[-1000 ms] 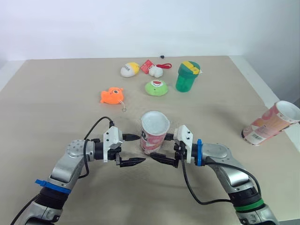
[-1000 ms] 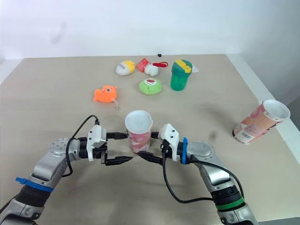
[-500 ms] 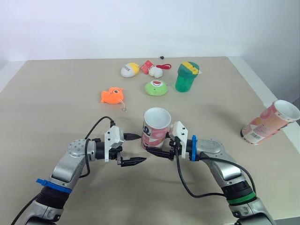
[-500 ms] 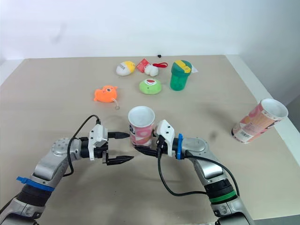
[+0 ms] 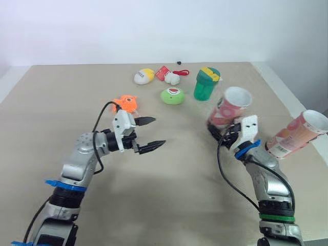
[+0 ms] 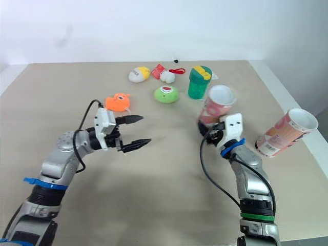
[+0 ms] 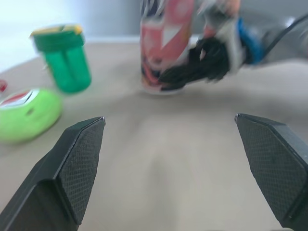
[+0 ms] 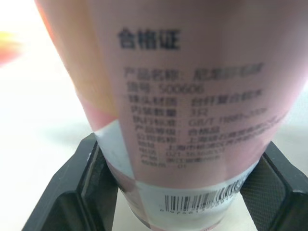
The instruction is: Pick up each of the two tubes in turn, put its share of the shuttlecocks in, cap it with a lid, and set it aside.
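Right wrist view: tube, clamped near its barcoded base by right gripper; tilted, just right of green cup. Left gripper: spread, empty, mid-table. Second tube: right table edge. Step, judged: setting aside. Next: stand upright, release.

Right jaws gripping tube, apparently tilted

The held tube is at the right of the table, in the right gripper. The other tube lies farther right, at the table's edge. A cup stands just behind the held tube. Left of the cup lie a round toy, then a fish toy. An egg toy lies farthest back.
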